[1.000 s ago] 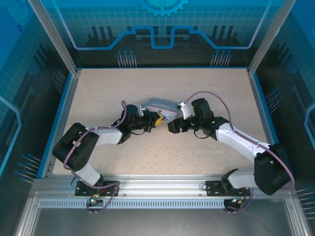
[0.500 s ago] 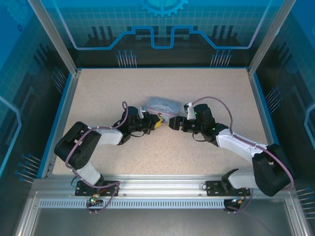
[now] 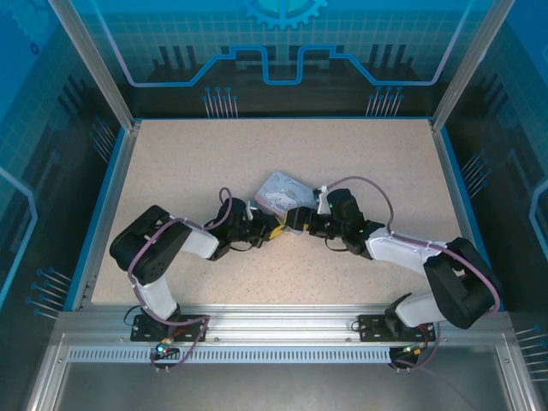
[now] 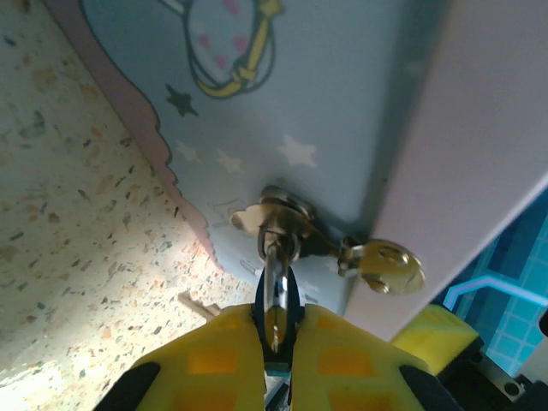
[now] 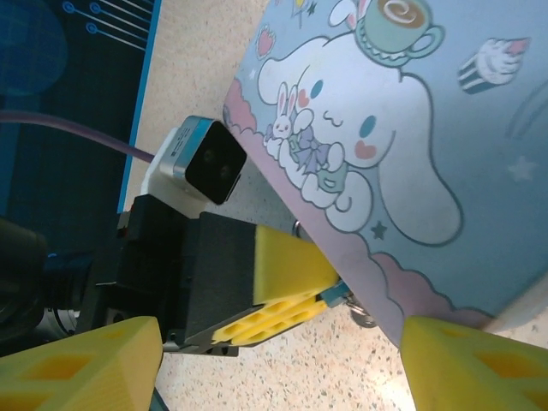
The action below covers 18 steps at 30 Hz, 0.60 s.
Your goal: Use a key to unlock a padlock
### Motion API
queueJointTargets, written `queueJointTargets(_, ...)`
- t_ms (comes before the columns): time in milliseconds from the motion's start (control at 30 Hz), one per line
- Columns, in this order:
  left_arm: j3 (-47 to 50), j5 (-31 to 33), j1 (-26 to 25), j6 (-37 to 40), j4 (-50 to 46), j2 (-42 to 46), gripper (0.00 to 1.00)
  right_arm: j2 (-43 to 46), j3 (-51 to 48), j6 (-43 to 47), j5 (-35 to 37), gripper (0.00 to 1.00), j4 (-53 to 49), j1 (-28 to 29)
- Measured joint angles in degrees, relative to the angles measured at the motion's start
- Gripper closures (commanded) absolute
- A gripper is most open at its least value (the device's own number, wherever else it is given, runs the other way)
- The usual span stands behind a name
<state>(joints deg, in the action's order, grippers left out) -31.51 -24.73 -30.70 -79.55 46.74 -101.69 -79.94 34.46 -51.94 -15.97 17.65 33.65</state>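
- While my left gripper (image 3: 272, 228) and right gripper (image 3: 297, 221) meet nose to nose low over the speckled table (image 3: 171, 163), the lavender cartoon tin (image 3: 281, 190) lies skewed just beyond both.
- Right wrist view: the tin takes up the upper right. The left arm's black body, wrist camera (image 5: 210, 163) and yellow finger (image 5: 282, 274) sit straight ahead of my right pads, in the way of the tin's lower edge.
- Right jaws spread wide, nothing between them.
- Left jaws pinched tight on the padlock (image 4: 276, 295). Only a thin silvery, dark-blue-edged sliver shows between the yellow pads.
- Padlock runs straight up from my left fingertips into the hasp (image 4: 278, 214) on the tin's edge, so it is touching the tin.
- Brass-coloured piece (image 4: 390, 267) hangs just right of the hasp; can't tell what it is.
- From the right side, the padlock is a small metal bit at the left fingertip, ahead of my open right pads, much nearer the right-hand one, apart from both.
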Motion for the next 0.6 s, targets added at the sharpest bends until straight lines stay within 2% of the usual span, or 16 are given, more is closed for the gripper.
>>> queueJointTargets(133, 0.8, 0.5, -0.1, 0.0, 2.6, -0.7, 1.00, 0.3, -0.9, -1.2, 1.6, 0.26, 1.6, 0.9)
queueJointTargets(167, 1.0, 0.5, -0.2, 0.0, 3.0, -0.8, 0.97, 0.5, -1.1, -1.3, 2.1, 0.26, 1.9, 1.0)
queueJointTargets(267, 1.5, 0.5, -0.5, -0.2, 3.7, -0.9, 0.61, 1.4, -1.6, -1.5, 2.8, 0.26, 1.5, 1.8)
queueJointTargets(300, 1.7, 0.5, -0.7, -0.1, 3.8, -0.9, 0.53, 1.7, -1.7, -1.4, 3.1, 0.26, 1.0, 2.2)
queueJointTargets(433, 2.8, 0.4, -1.1, 0.8, 3.3, -0.3, 0.31, 4.1, -2.5, -1.4, 3.7, 0.26, -1.1, 3.1)
queueJointTargets(500, 3.2, 0.8, -1.0, 1.8, 1.7, 2.2, 0.17, 5.9, -3.0, -1.4, 4.0, 0.26, -2.2, 3.2)
queueJointTargets(600, 3.9, 1.1, -0.3, 3.8, -2.5, 7.0, 0.02, 8.3, -3.6, -1.4, 4.7, 0.25, -3.5, 3.5)
